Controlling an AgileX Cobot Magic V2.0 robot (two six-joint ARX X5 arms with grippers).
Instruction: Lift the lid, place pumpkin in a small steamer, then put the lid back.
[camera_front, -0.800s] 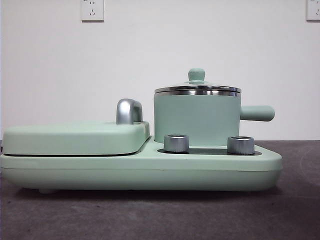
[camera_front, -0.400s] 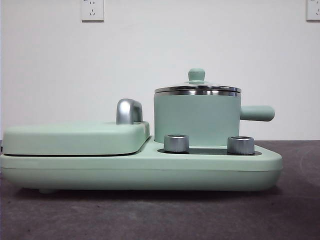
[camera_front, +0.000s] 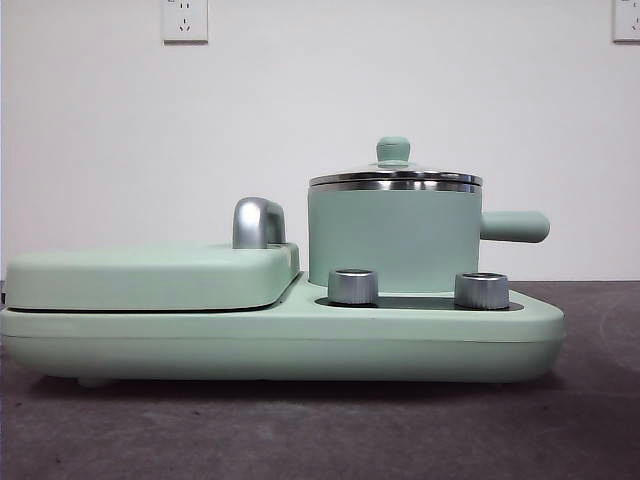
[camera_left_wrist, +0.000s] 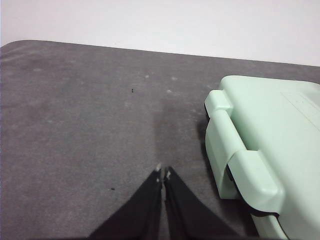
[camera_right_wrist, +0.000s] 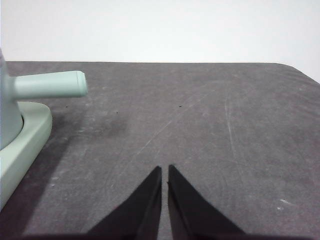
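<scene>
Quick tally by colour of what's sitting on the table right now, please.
Mint-green: 3 (appliance base, flat cover, small steamer)
Clear glass: 1 (lid)
Silver: 3 (two knobs, cover handle)
Total: 7
No pumpkin in view.

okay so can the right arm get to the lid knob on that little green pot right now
Probably yes. The right gripper, shut, hovers over bare table beside the steamer's handle; nothing stands over the lid or its knob.

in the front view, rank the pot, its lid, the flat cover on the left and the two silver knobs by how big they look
1. Flat cover, widest by far.
2. Pot.
3. Lid, as wide as the pot but much thinner.
4. The two silver knobs look about equal, so no ranking between them; they also stand nearer the camera.
</scene>
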